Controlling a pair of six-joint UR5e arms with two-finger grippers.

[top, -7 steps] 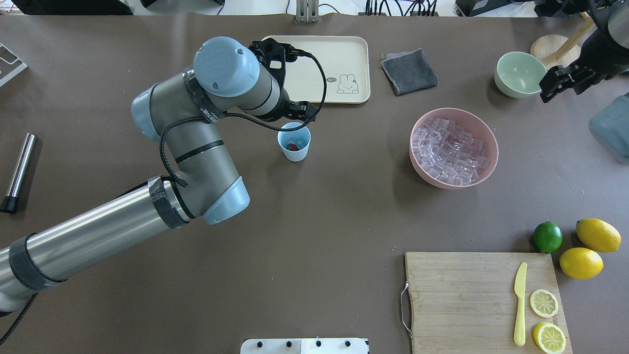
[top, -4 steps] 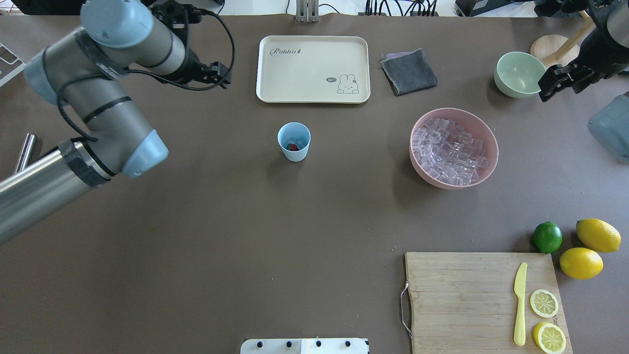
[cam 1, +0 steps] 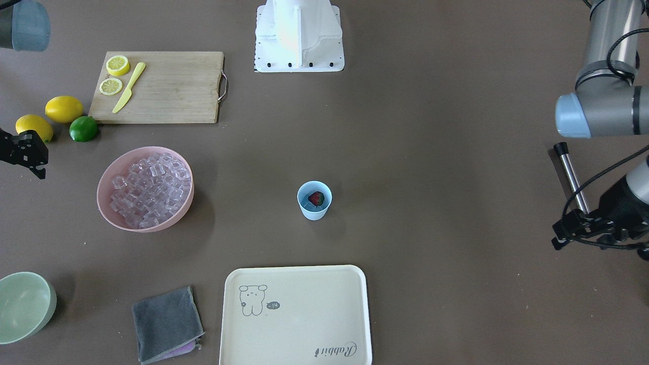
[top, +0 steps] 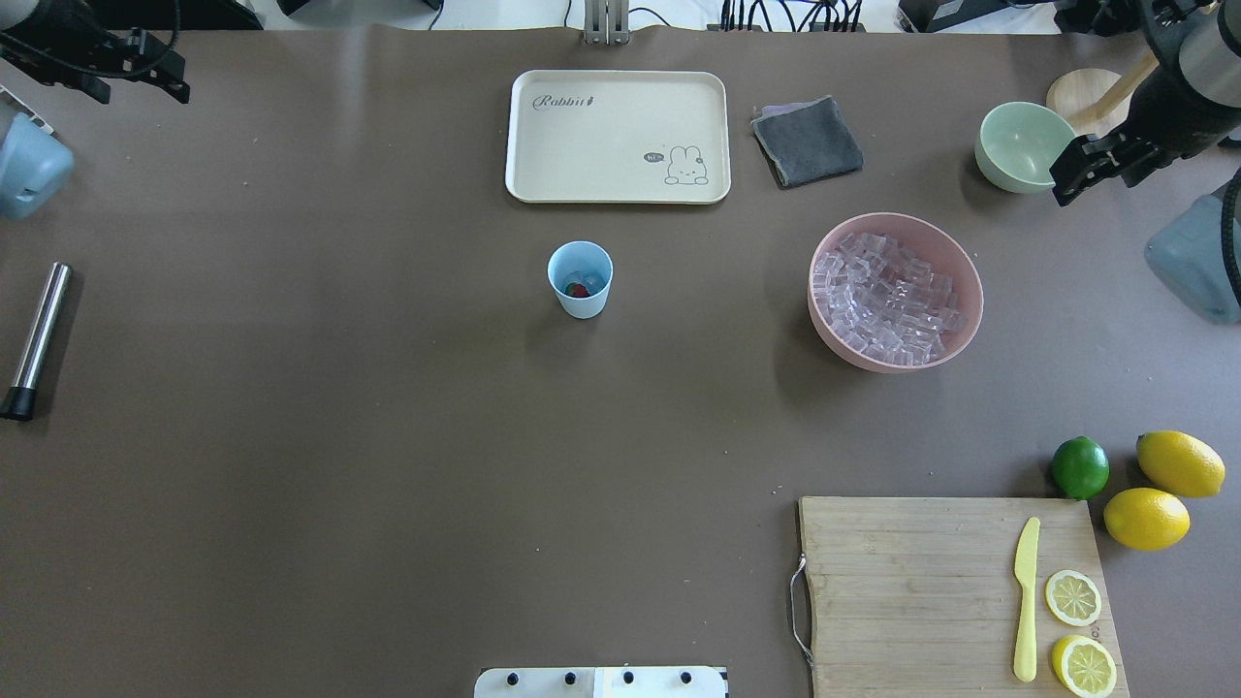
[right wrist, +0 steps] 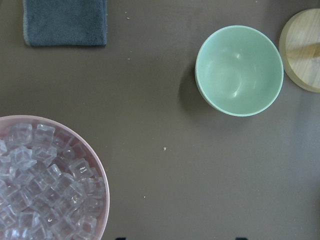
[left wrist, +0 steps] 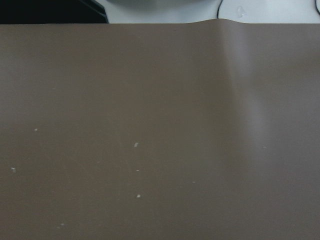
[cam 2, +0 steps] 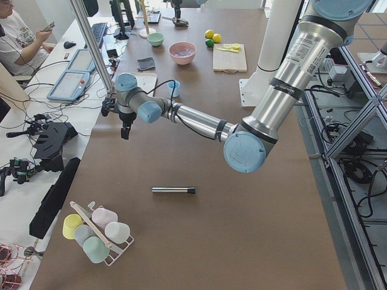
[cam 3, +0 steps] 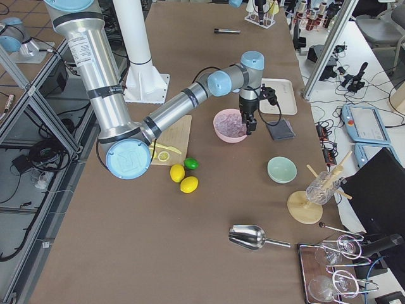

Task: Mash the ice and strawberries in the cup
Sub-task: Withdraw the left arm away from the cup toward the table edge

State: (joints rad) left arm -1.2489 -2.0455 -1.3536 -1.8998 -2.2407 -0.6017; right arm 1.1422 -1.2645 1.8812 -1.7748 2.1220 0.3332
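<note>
**Cup [top: 580, 279] stands clear at mid-counter as left arm pulls back**

Small, light blue and tapered, the cup stands upright on the brown counter [top: 388, 436], near the cream rabbit tray [top: 617, 136] and well apart from the pink bowl [top: 877, 361] heaped with clear ice [top: 892, 301]. A tiny red strawberry [cam 1: 316, 198] with a green top lies inside the cup.

The front-facing view shows the berry's red and green plainly. The overhead view shows it low against the cup's wall, with something pale beside it that is too small to name. The right wrist view looks straight down on the ice cubes, the pale green bowl [right wrist: 239, 70] and a grey cloth [right wrist: 65, 22]. Two dark tips at its lower edge put the right jaws apart, holding nothing. The left wrist view shows bare counter alone, and whether the left jaws are apart or together cannot be told. Only the right side view takes in a metal scoop [cam 3: 256, 237].

A second ago the left arm [cam 2: 193, 118] reached over the cup, its jaws just beside the rim. It has since swung back to the counter's far left corner, uncovering the steel muddler [top: 36, 339]. The cup has not moved.
</note>
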